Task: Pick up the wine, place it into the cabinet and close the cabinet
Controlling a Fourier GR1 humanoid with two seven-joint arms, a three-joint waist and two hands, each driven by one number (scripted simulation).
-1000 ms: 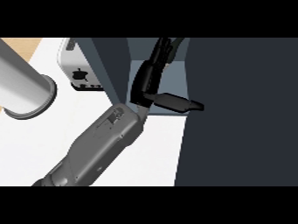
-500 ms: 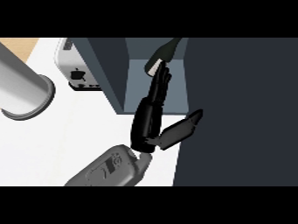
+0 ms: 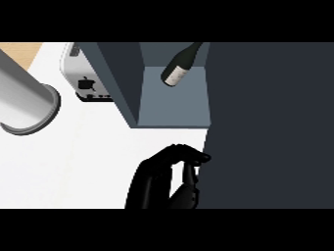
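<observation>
Counter bears curled robot hand

The counter top is white and flat; a thin strip of light brown wood shows past it at the upper left; a big grey round pipe leans in from the left, with a wide ring at its end; a silver toaster sits by it; a very dark panel fills the right side.
</observation>
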